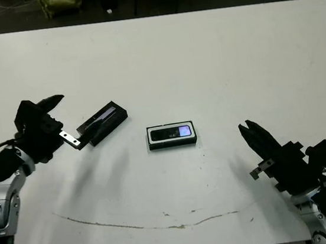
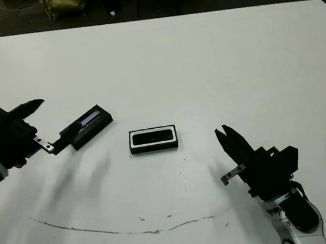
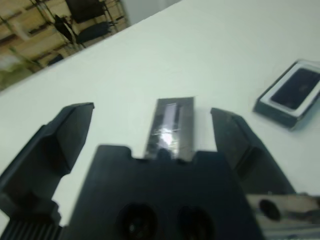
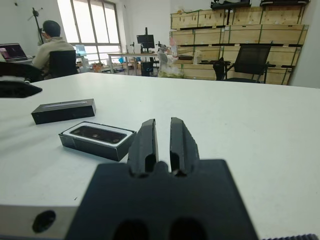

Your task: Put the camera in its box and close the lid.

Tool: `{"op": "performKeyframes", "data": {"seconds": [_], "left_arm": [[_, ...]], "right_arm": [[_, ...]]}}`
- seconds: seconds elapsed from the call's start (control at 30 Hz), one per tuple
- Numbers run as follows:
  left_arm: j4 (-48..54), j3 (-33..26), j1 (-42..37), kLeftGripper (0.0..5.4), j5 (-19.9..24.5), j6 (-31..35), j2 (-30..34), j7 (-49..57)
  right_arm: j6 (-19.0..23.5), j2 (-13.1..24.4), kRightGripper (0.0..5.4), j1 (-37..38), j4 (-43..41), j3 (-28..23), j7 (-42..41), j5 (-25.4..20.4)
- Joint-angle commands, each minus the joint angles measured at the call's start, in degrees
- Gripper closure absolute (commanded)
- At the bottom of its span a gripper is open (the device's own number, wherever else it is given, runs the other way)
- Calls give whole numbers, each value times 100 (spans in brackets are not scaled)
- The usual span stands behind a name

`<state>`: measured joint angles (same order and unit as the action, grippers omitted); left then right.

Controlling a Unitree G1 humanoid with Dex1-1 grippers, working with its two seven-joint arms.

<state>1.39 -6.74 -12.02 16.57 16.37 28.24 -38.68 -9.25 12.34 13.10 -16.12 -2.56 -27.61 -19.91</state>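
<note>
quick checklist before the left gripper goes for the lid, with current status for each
1. Camera lies inside the box: ok.
2. Lid off the box, flat on the table to the box's left: ok, ready to pick.
3. Left gripper open with the lid lined up between its fingers: ok, nothing gripped yet.
4. Right gripper shut, holding nothing, apart from the box on its left: ok.
5. Path from lid to box free of other things: ok.
6. Camera seated fully flush in the lining so the lid can close: cannot tell.
</note>
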Motion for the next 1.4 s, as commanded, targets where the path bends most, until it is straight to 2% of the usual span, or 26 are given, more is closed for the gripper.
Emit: {"op": "performKeyframes", "data": {"seconds": [0.03, 0.3, 0.5, 0.83, 1.07, 1.2, 1.3, 1.4], "left_arm": [[-253, 21, -71, 1, 113, 110, -3, -121], [-655, -16, -237, 1, 356, 264, -1, -276], [-769, 129, -291, 1, 13, 22, 61, -163], [-1021, 276, -432, 1, -149, -44, 42, -234], [-1104, 429, -457, 1, -368, -235, 80, -276], [-1222, 471, -521, 1, -329, -140, 59, -365], [-1335, 591, -547, 1, -528, -358, 105, -384], [-1455, 622, -593, 1, -531, -317, 93, -454]], "right_arm": [[-6, 20, 540, 7, 121, -27, -49, -19], [31, 29, 540, 14, 185, -59, -111, -93], [-33, 12, 540, 21, 218, -63, -111, -53], [-152, 7, 540, 12, 266, -66, -152, -26], [86, 22, 540, 89, 89, -60, -22, -35], [23, 0, 540, 89, 137, -57, -50, -94], [34, 8, 540, 98, 115, -54, -58, -112], [48, 20, 540, 107, 100, -53, -38, -87]]}}
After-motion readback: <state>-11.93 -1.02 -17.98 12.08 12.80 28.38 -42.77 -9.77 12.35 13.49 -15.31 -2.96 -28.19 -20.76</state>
